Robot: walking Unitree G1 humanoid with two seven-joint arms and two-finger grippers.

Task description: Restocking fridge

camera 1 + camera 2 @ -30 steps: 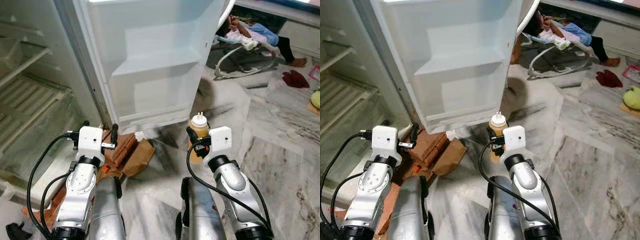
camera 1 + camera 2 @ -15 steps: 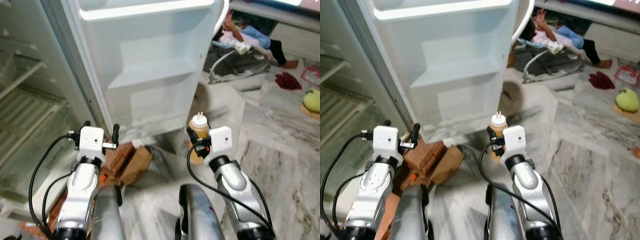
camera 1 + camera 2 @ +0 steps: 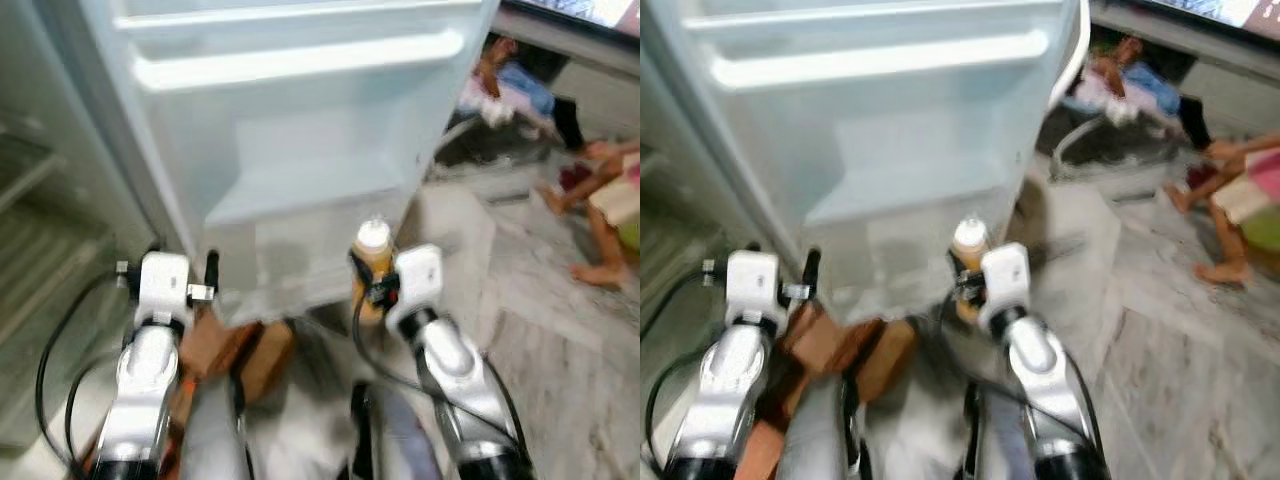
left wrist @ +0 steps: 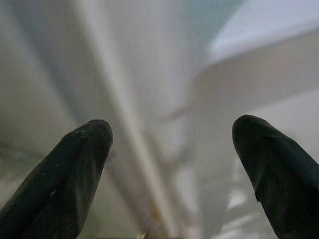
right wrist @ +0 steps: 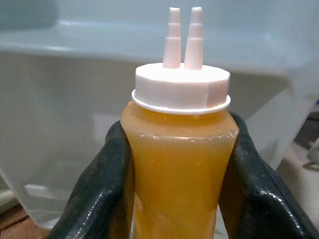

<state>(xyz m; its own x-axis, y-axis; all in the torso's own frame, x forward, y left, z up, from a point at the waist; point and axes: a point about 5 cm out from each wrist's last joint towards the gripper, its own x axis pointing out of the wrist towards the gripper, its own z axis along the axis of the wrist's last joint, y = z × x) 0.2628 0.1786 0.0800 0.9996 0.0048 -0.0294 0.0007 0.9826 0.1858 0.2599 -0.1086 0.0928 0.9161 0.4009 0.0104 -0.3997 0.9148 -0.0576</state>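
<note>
Amber-yellow sauce fills the translucent plastic squeeze bottle (image 5: pixel 180 164), which carries a white ribbed screw cap with two slim stepped nozzles side by side. The bottle stands upright, its long axis vertical and the nozzles pointing up. The right gripper (image 5: pixel 179 199) is clamped on it, one black rubbery finger (image 5: pixel 102 194) pressed against each side of the body just below the cap. The bottle is held in front of the open white plastic fridge door (image 3: pixel 300 130), level with the moulded door shelf (image 3: pixel 300 195) and just before it. The left gripper (image 4: pixel 174 169) hangs beside the door's hinge edge with its two rounded black fingers spread apart, gripping nothing. Brown cardboard pieces (image 3: pixel 240 350) lie on the grey veined marble floor (image 3: pixel 560 330) below. Both head views are blurred.
</note>
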